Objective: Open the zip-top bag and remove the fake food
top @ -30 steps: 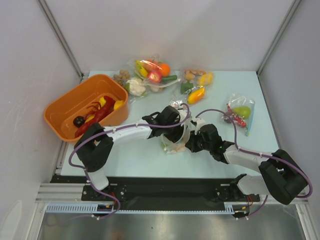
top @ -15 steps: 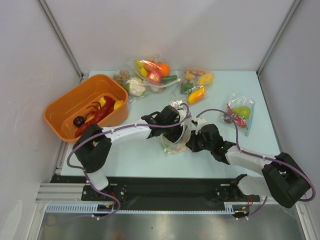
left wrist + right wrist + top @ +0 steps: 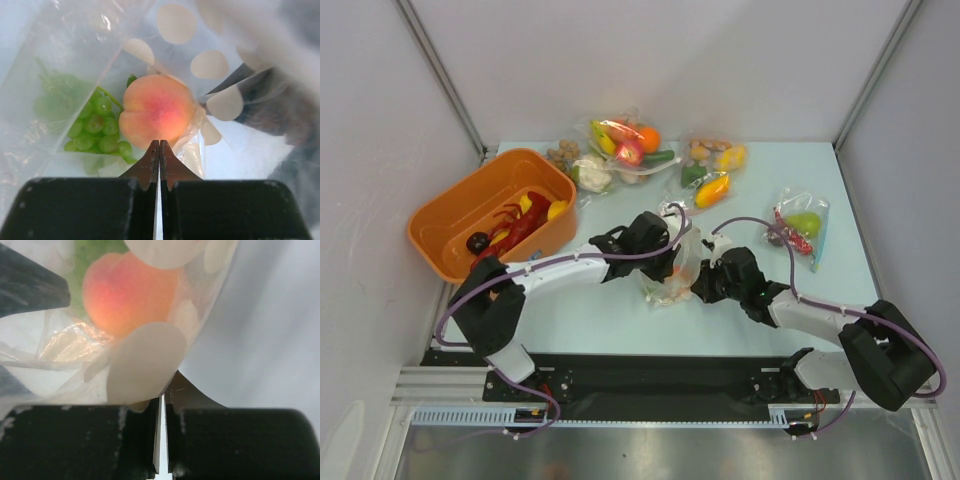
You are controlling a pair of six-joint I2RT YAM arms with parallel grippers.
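At frame centre, the left gripper (image 3: pixel 159 146) and right gripper (image 3: pixel 162 392) each pinch the bag (image 3: pixel 667 284), jaws together on its film. The peach (image 3: pixel 157 111) sits inside, just beyond the left tips.

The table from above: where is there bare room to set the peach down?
The barest patch is the near strip of table between the left arm and the right arm, below the zip-top bag. Another lies in the far right corner, behind the pear bag. It is crowded along the far edge with food bags, and around the zip-top bag.
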